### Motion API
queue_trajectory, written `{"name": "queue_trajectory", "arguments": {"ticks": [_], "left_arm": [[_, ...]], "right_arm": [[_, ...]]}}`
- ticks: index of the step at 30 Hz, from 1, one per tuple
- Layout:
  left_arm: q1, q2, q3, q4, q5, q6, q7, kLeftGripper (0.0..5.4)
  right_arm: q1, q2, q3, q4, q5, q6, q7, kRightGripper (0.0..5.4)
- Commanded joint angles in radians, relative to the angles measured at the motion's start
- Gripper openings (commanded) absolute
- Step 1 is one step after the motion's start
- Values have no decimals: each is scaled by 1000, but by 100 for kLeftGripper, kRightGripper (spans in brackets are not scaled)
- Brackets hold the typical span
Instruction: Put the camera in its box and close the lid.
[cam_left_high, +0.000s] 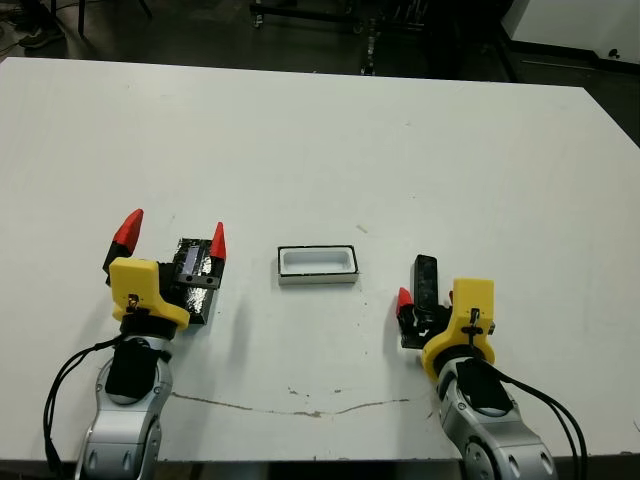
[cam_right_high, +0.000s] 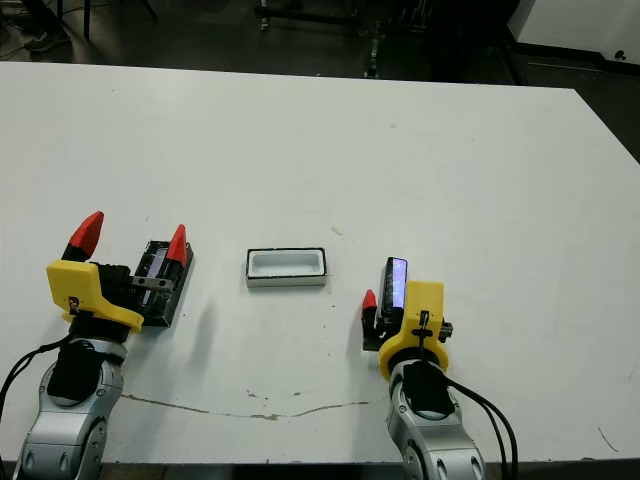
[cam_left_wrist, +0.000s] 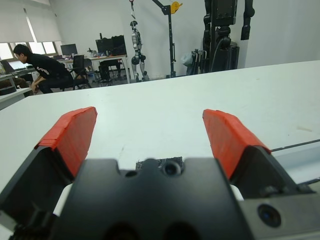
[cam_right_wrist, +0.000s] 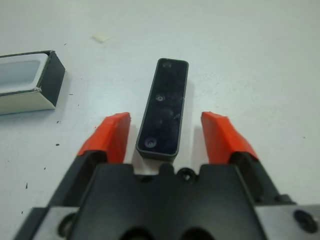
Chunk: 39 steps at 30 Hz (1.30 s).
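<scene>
The camera, a slim matte-black bar, lies on the table right of centre. My right gripper is open, with its red fingertips on either side of the camera's near end. The pads do not touch it. The box, a shallow white tray with a dark upper edge, sits open at the table's middle. The lid, glossy black with a pale stripe, lies flat at the left. My left gripper is open and hovers over the lid, holding nothing.
The white table stretches far beyond the objects. A thin crack line runs near the front edge. In the left wrist view, a seated person and equipment stands show beyond the table.
</scene>
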Motion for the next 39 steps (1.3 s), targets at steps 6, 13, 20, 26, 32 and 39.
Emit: {"name": "queue_trajectory", "arguments": {"ticks": [6, 13, 20, 26, 32, 39], "left_arm": [[7, 6, 0, -8, 1, 11, -5, 540], [7, 0, -2, -21, -3, 23, -1, 540], [7, -1, -4, -25, -7, 23, -2, 540], [7, 6, -7, -21, 11, 16, 0, 540], [11, 0, -7, -25, 6, 21, -1, 540], [12, 3, -11, -19, 15, 13, 3, 540]], "right_arm": [[-8, 25, -16, 22, 13, 19, -13, 254], [-17, 38, -41, 32, 44, 49, -21, 165], [-20, 45, -47, 37, 60, 63, -44, 165], [-16, 48, -50, 34, 69, 58, -55, 165], [-7, -9, -46, 22, 68, -27, -9, 165], [-127, -194, -136, 6, 168, -203, 269, 165]]}}
